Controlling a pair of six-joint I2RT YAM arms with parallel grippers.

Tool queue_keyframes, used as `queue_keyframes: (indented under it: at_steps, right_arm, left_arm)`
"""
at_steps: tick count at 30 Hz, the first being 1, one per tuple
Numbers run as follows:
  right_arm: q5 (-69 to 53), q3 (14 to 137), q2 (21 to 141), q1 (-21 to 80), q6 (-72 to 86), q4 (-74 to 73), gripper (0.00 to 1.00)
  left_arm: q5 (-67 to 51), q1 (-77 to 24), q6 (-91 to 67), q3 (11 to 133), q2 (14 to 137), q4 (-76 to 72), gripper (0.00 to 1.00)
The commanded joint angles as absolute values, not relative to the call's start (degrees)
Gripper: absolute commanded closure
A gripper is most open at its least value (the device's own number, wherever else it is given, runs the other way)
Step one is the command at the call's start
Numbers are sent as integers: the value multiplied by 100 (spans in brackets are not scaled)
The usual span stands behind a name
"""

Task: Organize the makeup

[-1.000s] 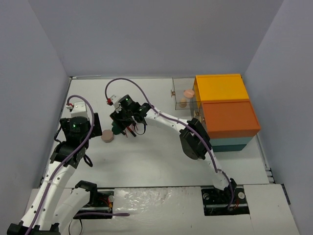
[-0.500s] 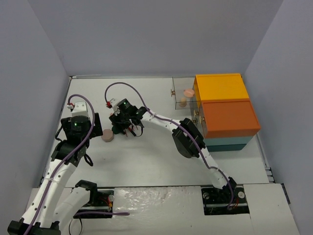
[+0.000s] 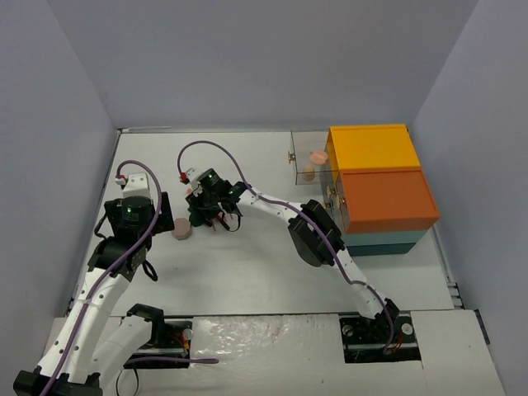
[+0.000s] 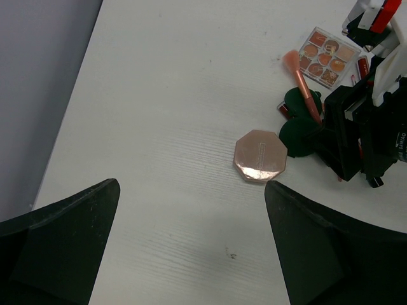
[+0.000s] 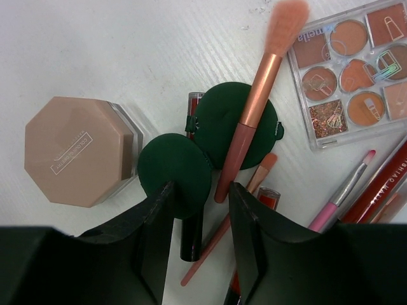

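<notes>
A white, faintly wood-grained table (image 3: 247, 268) sits enclosed by plain grey-blue walls: a far wall (image 3: 264, 58), a left wall (image 3: 41, 165) and a right wall (image 3: 487, 165). Even, soft light falls throughout. A stacked yellow, orange and teal box (image 3: 384, 194) stands at the table's right.

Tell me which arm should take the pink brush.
Right. The right gripper sits over the brush, straddling the handle's end. The left gripper hangs open, back from it, nearer the compact.
</notes>
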State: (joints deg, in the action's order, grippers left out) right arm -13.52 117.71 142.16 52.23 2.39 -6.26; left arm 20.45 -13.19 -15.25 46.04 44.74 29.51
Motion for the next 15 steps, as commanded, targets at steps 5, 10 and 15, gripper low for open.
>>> queue_keyframes:
  at_steps: [5,10,15]
  right_arm:
    - [-1282,11792,13883,5265,186,-331,84]
    - [-1178,11617,13567,5247,132,-326,92]
    - [-1138,11242,13104,5206,125,-335,99]
  left_arm:
    - [2021,-1362,-1527,4714,4524,2599,3]
    - [2021,-1362,-1512,4720,4509,2593,3]
    - [1982,-1362,-1512,4720,4526,2585,3]
